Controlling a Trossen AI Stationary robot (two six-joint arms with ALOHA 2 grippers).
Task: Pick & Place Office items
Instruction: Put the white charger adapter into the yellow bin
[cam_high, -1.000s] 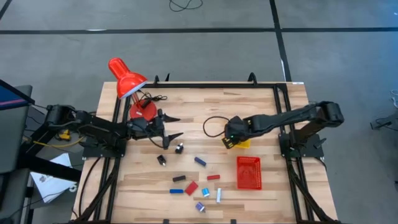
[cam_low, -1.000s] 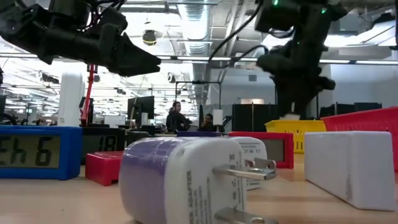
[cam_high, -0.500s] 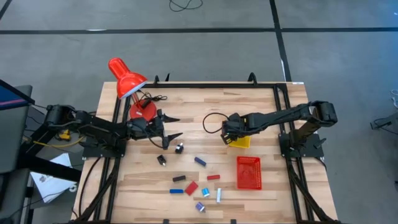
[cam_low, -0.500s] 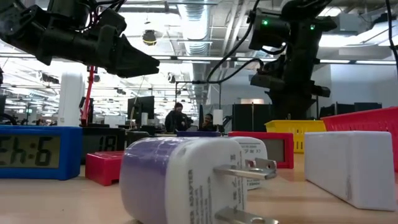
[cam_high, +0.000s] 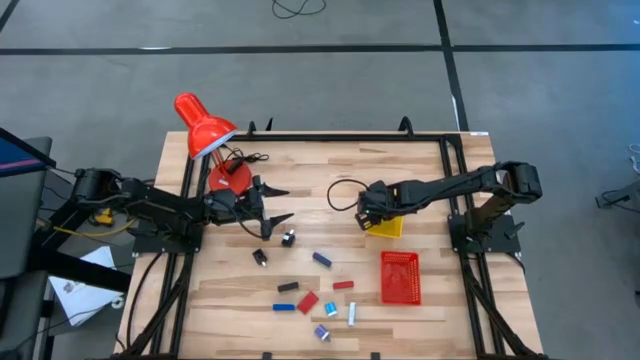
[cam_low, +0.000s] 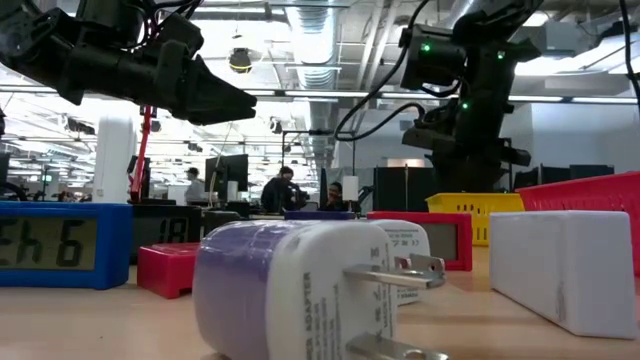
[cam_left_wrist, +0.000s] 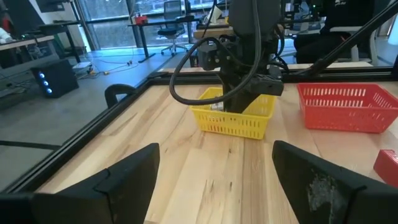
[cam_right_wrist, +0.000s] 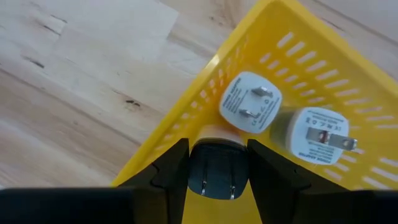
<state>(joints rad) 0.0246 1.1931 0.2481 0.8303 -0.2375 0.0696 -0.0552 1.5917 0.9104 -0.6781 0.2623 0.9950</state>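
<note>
right tool (cam_right_wrist: 217, 169) clamped on a black plug (cam_right_wrist: 219, 168) over the yellow tray (cam_right_wrist: 348, 87) at 3 o'clock on the surface (cam_high: 330, 165), 2 white plugs (cam_right_wrist: 250, 102) already in, left tool (cam_high: 278, 204) spread and idle at 9, roughly 10 items (cam_high: 322, 260) left around 6.

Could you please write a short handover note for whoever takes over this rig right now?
Right gripper: shut on a black plug adapter, over the yellow basket.
Left gripper: open, empty, hovering near the red desk lamp.
Done: two white plug adapters already lie in the yellow basket.
Left: release the black one; about ten small items, including a purple-and-white plug adapter, remain on the table. The red basket looks empty.
</note>
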